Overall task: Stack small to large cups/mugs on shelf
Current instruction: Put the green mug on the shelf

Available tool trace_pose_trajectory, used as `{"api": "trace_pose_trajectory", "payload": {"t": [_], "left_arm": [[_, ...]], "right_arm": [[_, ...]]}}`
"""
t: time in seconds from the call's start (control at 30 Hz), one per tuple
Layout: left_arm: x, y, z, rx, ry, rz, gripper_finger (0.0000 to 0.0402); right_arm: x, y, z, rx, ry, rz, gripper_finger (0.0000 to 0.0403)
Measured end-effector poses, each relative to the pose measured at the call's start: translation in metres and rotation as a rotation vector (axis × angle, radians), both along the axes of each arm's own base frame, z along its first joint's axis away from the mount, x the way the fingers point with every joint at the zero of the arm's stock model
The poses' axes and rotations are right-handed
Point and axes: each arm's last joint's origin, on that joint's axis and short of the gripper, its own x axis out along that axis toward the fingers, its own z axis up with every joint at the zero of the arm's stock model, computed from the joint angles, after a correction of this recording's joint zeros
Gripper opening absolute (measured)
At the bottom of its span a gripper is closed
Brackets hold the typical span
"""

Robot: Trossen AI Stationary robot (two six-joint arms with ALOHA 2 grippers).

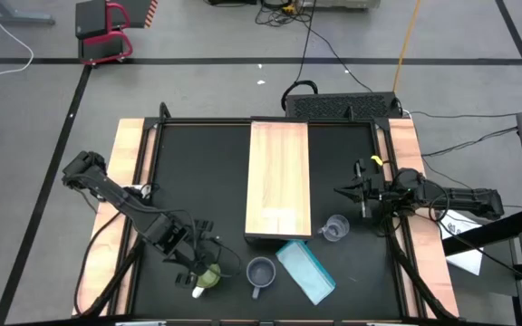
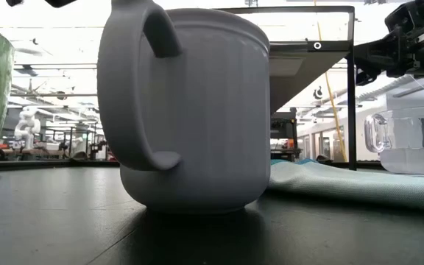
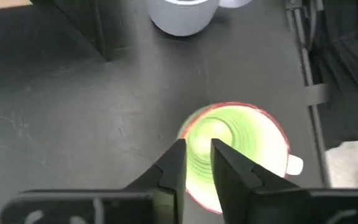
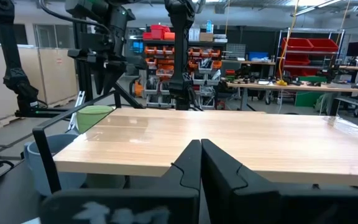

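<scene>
The bright green mug (image 1: 209, 278) (image 3: 241, 149) stands near the table's near-left part with its mouth up, and its pale handle (image 3: 294, 165) is clear of the fingers. My left gripper (image 3: 196, 155) (image 1: 199, 264) is over it, open a little, with its fingers astride the rim. The grey-blue mug (image 1: 260, 272) (image 2: 190, 110) stands on its base just right of the green one. The clear glass cup (image 1: 334, 228) (image 2: 411, 140) stands by the shelf's near right corner. The light-wood shelf (image 1: 278, 177) (image 4: 229, 140) carries nothing. My right gripper (image 4: 201, 155) (image 1: 344, 192) hovers shut to the right of the shelf. My left gripper is astride the green mug's rim (image 3: 184, 132), away from the handle. It comes from above, pointing down, with one finger (image 3: 225, 165) inside the mug and the other (image 3: 173, 165) outside. The mug sits upright; I cannot tell whether its base rests on the table.
A flat light-blue rectangular object (image 1: 306, 270) (image 2: 344, 184) lies between the grey-blue mug and the glass cup, near the shelf's near end. A black frame (image 1: 152, 136) borders the dark mat, with wooden strips (image 1: 130, 181) outside it. Bare mat lies on both sides of the shelf.
</scene>
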Motion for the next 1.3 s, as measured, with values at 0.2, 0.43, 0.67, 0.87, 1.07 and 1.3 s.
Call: {"api": "trace_pose_trajectory", "payload": {"t": [0.2,0.43,0.67,0.87,1.07,1.3], "left_arm": [[-0.001,0.001,-0.010,0.018,0.011,-0.018,0.0116],[0.001,0.000,-0.011,-0.002,-0.004,-0.005,0.0137],[0.000,0.002,-0.011,0.034,-0.010,0.023,0.0143],[-0.003,0.004,-0.027,0.022,0.038,0.065,0.0143],[-0.007,0.006,-0.038,0.020,0.076,0.076,0.0143],[-0.009,0.006,-0.044,0.002,0.110,0.080,0.0143]], "right_arm": [[0.000,0.000,0.000,0.000,0.000,0.000,0.0000],[0.000,0.000,0.000,0.000,0.000,0.000,0.0000],[0.000,0.000,0.000,0.000,0.000,0.000,0.0000],[0.000,0.000,-0.001,0.001,0.005,0.000,0.0000],[0.000,0.000,-0.001,0.001,0.007,0.000,0.0000],[0.000,0.000,-0.001,0.001,0.007,0.000,0.0000]]}}
